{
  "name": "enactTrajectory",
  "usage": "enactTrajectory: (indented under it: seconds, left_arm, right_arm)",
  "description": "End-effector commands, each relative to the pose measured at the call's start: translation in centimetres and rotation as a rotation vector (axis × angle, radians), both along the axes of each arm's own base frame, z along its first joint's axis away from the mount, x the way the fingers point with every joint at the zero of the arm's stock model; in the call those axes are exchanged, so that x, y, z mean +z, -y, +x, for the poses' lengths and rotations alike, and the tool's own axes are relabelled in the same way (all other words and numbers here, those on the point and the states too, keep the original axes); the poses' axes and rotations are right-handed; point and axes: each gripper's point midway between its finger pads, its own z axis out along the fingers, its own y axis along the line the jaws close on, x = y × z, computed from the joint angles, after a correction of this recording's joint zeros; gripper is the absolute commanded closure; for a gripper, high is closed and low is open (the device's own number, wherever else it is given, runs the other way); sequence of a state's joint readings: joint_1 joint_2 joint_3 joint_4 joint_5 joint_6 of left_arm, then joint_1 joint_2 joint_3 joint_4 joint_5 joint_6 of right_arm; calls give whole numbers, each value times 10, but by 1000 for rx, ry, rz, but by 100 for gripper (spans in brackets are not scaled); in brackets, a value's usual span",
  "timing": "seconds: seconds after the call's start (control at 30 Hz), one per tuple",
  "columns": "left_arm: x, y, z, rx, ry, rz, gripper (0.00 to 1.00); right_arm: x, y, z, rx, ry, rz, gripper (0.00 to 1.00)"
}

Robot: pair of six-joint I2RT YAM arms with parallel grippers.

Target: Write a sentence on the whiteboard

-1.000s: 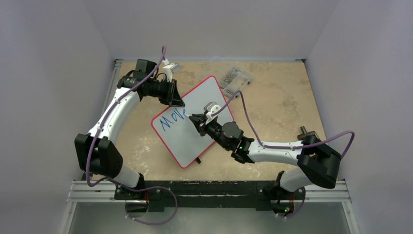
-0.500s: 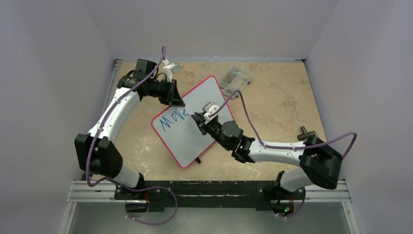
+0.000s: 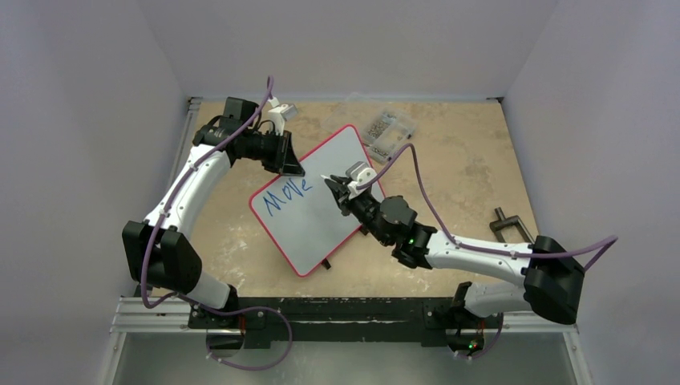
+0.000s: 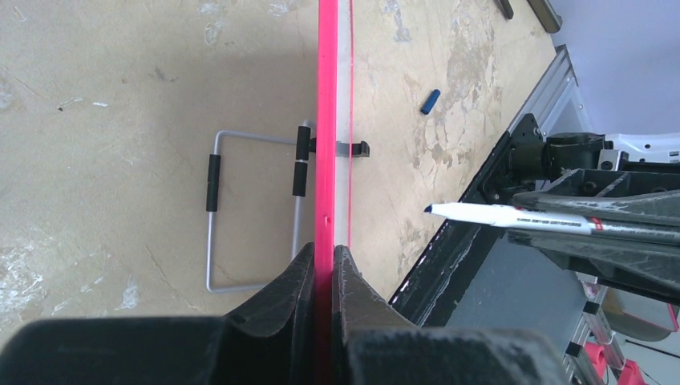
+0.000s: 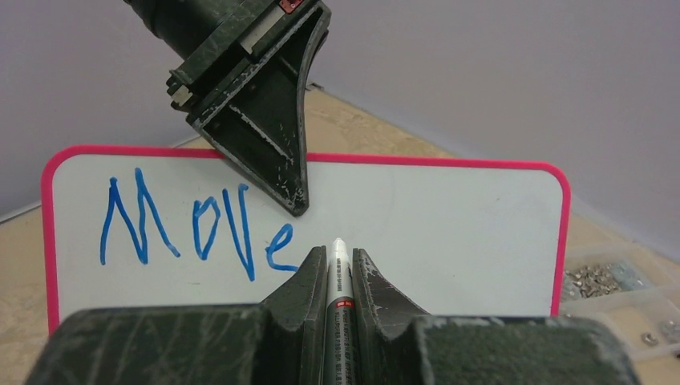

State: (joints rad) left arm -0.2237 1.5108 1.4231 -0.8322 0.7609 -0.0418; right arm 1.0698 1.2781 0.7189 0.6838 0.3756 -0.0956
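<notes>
The whiteboard (image 3: 309, 228) stands propped up at the table's middle, a red-rimmed white board (image 5: 449, 233). In the left wrist view it shows edge-on as a red strip (image 4: 326, 120). My left gripper (image 3: 293, 168) is shut on its top edge (image 4: 325, 261). The sentence (image 3: 287, 195) is one blue word, "Move" (image 5: 200, 224), on the board's left half. My right gripper (image 3: 335, 186) is shut on a white marker (image 5: 339, 273) just right of the "e". The marker's blue tip (image 4: 429, 209) hangs a little off the board face.
A clear plastic box of screws (image 3: 389, 128) lies behind the board on the right (image 5: 617, 289). A black clamp-like piece (image 3: 507, 224) lies at the right. A wire stand (image 4: 240, 208) props the board. A blue cap (image 4: 431, 101) lies on the table.
My right gripper has moved right and back with the marker, from over the end of "Move" to the blank area beside it. The left arm and the board have not moved.
</notes>
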Motion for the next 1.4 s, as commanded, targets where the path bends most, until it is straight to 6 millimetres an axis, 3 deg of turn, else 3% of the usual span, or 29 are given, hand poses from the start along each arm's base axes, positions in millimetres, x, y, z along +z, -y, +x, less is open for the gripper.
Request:
enactTrajectory:
  seconds: [0.0, 0.2, 0.77, 1.37]
  left_arm:
    - [14, -6, 6, 16, 97, 24, 100]
    - [16, -6, 5, 15, 102, 21, 100]
    - [17, -6, 3, 16, 105, 19, 100]
    - [15, -5, 4, 12, 102, 17, 100]
  right_arm:
    - [31, 11, 8, -46, 54, 45, 100]
    - [33, 13, 11, -40, 53, 55, 100]
    - [40, 44, 19, 5, -2, 199, 100]
    - [46, 37, -1, 159, 15, 222, 100]
